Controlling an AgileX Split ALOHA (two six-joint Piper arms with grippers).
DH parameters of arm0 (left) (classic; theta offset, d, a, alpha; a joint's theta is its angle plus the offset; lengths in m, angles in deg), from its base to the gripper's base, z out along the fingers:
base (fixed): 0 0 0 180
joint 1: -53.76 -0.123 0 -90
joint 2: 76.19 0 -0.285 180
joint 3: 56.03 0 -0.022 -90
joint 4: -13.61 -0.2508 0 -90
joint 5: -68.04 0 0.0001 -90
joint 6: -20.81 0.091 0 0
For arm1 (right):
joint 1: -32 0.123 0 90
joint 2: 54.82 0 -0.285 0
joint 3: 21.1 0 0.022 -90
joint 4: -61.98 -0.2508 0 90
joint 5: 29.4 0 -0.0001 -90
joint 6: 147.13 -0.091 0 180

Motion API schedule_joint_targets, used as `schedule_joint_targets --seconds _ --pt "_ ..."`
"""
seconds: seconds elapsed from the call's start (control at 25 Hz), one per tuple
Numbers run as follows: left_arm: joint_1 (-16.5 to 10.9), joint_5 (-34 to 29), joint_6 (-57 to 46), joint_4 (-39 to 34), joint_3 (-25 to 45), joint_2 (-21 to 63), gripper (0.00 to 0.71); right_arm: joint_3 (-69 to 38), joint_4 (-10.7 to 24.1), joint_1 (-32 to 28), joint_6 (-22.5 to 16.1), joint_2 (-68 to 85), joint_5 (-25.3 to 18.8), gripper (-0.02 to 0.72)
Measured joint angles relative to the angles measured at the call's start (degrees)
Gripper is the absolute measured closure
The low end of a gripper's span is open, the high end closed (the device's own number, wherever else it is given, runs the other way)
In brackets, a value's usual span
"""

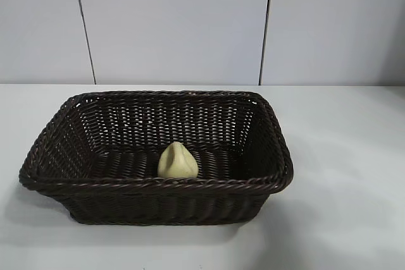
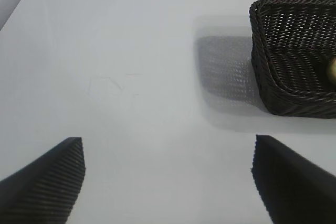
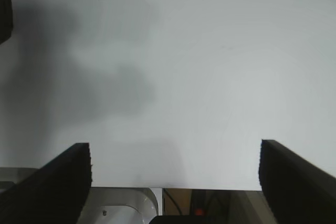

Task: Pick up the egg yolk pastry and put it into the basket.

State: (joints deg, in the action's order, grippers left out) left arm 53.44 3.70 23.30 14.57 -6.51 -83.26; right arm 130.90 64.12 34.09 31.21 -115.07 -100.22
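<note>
The egg yolk pastry (image 1: pixel 177 161), a pale cream-yellow lump with a pinched top, lies inside the dark brown wicker basket (image 1: pixel 158 186), close to its front wall. The left wrist view catches a sliver of the pastry (image 2: pixel 333 69) inside the basket (image 2: pixel 273 85), which stands well away from my left gripper (image 2: pixel 168 174). That gripper is open over bare table with nothing between its fingers. My right gripper (image 3: pixel 175 174) is open too, empty, hanging over the table's edge. Neither gripper shows in the exterior view.
The white table (image 1: pixel 342 156) spreads around the basket on all sides. A pale panelled wall (image 1: pixel 177 23) rises behind it. Past the table's edge in the right wrist view sits a white rounded base part (image 3: pixel 123 208).
</note>
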Motion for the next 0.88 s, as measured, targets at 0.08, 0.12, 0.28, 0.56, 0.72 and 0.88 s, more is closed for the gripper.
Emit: schedule_joint_targets --seconds 0.08,0.12,0.28,0.56,0.72,0.88 --pt "0.00 0.00 0.00 0.00 0.00 0.00 0.081 -3.20 0.00 0.00 0.44 5.85 0.05 0.080" --pt "0.00 0.00 0.00 0.00 0.00 0.00 0.081 -4.71 0.00 0.00 0.44 8.83 0.11 0.080" --pt "0.00 0.00 0.00 0.00 0.00 0.00 0.081 -9.03 0.00 0.00 0.58 19.27 0.11 0.080" --pt "0.00 0.00 0.00 0.00 0.00 0.00 0.081 -16.65 0.00 0.00 0.86 32.14 2.04 0.080" --pt "0.00 0.00 0.00 0.00 0.00 0.00 0.081 -20.74 -0.10 0.00 0.86 34.31 6.07 0.080" --pt "0.00 0.00 0.00 0.00 0.00 0.00 0.081 -21.06 -0.39 0.00 0.86 34.32 8.30 0.080"
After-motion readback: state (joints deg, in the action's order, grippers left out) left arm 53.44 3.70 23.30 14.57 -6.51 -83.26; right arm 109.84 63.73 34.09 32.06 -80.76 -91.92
